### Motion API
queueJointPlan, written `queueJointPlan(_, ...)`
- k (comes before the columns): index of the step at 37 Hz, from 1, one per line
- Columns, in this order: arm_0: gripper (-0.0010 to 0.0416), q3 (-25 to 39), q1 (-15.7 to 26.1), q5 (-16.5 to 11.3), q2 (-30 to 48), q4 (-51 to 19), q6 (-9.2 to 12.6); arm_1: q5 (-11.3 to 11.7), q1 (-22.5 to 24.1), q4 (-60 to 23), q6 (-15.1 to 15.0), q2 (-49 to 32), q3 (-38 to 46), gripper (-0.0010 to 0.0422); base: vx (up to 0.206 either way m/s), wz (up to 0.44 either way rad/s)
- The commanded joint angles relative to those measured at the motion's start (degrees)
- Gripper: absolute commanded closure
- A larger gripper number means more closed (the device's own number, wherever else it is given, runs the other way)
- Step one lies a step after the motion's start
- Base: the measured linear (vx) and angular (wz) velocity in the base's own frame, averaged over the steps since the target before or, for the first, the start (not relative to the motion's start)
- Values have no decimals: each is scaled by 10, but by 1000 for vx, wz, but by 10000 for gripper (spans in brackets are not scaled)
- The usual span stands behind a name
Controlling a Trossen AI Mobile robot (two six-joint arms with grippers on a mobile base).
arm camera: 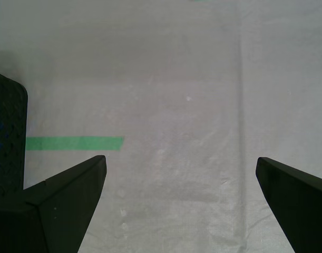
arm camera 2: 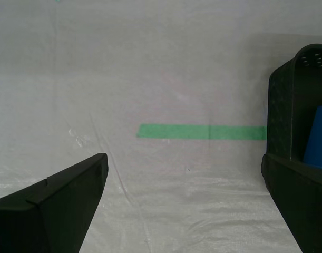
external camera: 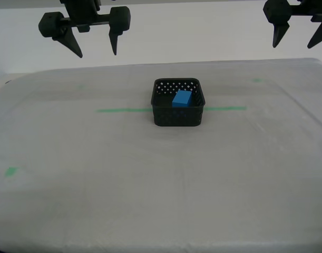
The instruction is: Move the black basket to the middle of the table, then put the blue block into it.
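Observation:
The black basket stands mid-table on the green tape line. The blue block lies inside it, leaning toward the far wall. My second gripper hangs open and empty high above the table at the exterior view's left. Its wrist view shows its gripper, with the basket and block off to one side. My first gripper hangs open and empty high at the exterior view's right. Its wrist view shows its gripper and one basket corner.
The table is covered in pale cloth. A green tape line runs out from both sides of the basket. Small green tape bits lie at the near left and far right.

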State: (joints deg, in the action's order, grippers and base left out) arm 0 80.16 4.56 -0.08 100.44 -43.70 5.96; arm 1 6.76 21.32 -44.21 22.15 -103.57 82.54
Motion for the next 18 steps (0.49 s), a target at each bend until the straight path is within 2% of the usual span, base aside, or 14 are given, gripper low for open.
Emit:
queueJointPlan(1, 7, 0, 0, 0, 0, 0, 0, 1, 0, 0, -1, 0, 0, 12, 0, 0)
queueJointPlan(18, 7, 0, 0, 0, 0, 0, 0, 1, 0, 0, -1, 0, 0, 12, 0, 0)
